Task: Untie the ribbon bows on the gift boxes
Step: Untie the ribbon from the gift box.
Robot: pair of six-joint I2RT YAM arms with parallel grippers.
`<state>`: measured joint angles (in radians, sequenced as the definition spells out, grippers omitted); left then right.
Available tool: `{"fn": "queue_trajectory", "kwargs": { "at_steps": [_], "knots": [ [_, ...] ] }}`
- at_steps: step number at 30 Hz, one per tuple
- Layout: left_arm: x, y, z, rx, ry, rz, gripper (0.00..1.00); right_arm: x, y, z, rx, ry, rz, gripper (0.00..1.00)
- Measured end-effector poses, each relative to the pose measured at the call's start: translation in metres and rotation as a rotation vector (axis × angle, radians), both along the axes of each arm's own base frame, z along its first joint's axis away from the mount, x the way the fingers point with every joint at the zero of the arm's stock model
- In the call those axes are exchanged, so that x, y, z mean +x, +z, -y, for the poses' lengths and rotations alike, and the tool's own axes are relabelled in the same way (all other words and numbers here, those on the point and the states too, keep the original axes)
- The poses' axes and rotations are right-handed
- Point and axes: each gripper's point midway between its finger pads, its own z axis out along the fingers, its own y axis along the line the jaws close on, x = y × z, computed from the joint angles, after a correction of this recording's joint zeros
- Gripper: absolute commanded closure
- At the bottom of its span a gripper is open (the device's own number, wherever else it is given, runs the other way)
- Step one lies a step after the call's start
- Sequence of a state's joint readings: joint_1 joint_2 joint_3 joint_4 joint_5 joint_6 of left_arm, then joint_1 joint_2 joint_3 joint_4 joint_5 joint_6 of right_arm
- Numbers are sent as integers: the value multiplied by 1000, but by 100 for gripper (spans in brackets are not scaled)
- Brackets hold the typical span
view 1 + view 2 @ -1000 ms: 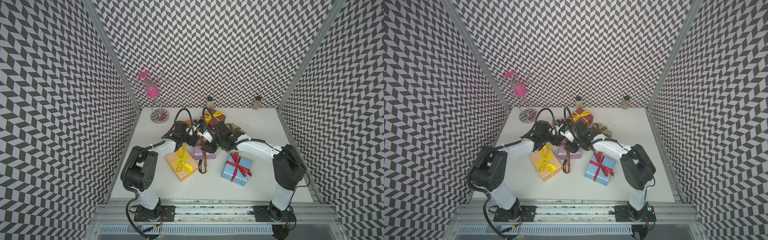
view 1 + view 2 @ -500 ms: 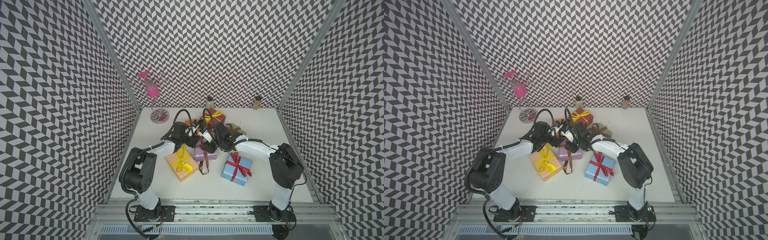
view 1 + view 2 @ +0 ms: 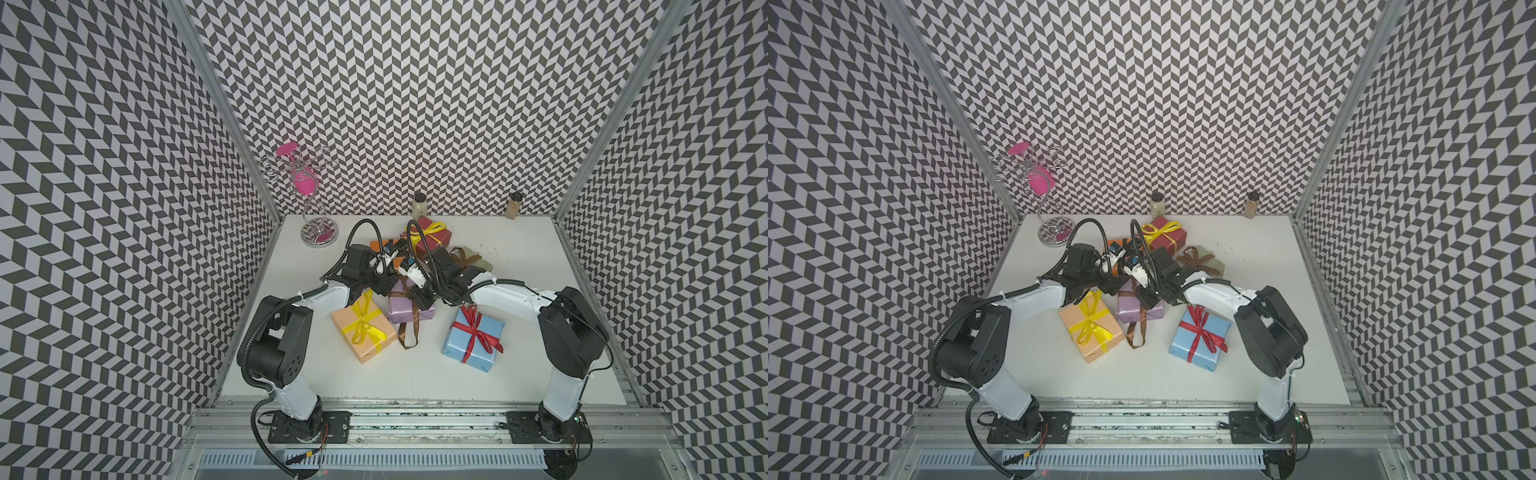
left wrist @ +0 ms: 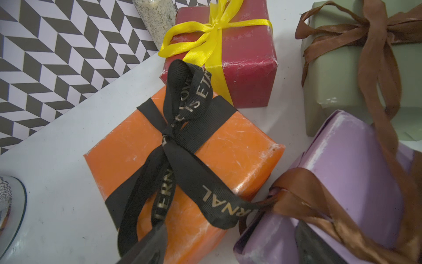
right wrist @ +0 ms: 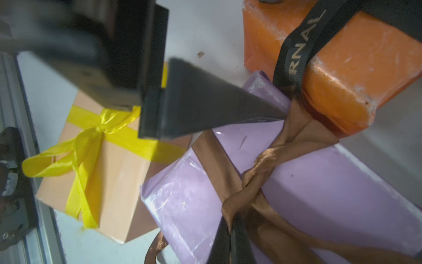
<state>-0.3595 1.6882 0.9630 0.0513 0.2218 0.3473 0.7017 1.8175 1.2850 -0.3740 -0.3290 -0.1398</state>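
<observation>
Ribbons (image 3: 362, 322) six, gift boxes (image 3: 455, 350) six

My left gripper (image 4: 229, 228) is spread wide. One finger (image 4: 148, 246) is over the orange box (image 4: 228, 148), black ribbon (image 4: 182, 146) bow tied. The other is over the lilac box (image 4: 356, 160), brown ribbon (image 4: 342, 228). Beyond: dark red box (image 4: 249, 64), yellow bow (image 4: 205, 36); green box (image 4: 335, 75), brown bow (image 4: 370, 29).

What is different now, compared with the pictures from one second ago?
The right gripper closed on the brown satin ribbon of the lilac paper-wrapped gift box, near its knot. The left gripper stayed open close by, and the lilac box and its hanging ribbon loop shifted slightly.
</observation>
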Motion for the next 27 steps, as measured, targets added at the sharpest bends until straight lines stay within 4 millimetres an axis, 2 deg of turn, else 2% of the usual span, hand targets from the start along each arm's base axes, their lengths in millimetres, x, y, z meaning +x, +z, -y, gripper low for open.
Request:
{"fn": "queue_trajectory", "kwargs": {
  "at_steps": [2, 5, 8, 15, 16, 17, 18, 20, 21, 24, 27],
  "knots": [
    [0, 0, 0, 0, 0, 0, 12, -9, 11, 3, 6, 36, 8, 100],
    [0, 0, 0, 0, 1, 0, 12, -34, 31, 5, 35, 165, 11, 100],
    [0, 0, 0, 1, 1, 0, 12, -75, 43, 9, 54, 361, -40, 100],
    [0, 0, 0, 1, 1, 0, 12, -186, 39, 40, 43, 771, -304, 99],
    [0, 0, 0, 1, 0, 0, 12, -195, 41, 42, 45, 801, -318, 96],
    [0, 0, 0, 1, 0, 0, 12, -204, 43, 43, 44, 833, -323, 89],
    [0, 0, 0, 1, 0, 0, 12, -211, 46, 43, 43, 859, -314, 73],
    [0, 0, 0, 1, 0, 0, 12, -220, 56, 41, 49, 893, -268, 42],
    [0, 0, 0, 1, 0, 0, 12, -222, 62, 39, 55, 896, -237, 35],
    [0, 0, 0, 1, 0, 1, 12, -212, 81, 30, 71, 857, -103, 32],
    [0, 0, 0, 1, 0, 0, 12, -179, 88, 21, 57, 742, 41, 31]
  ]
}}
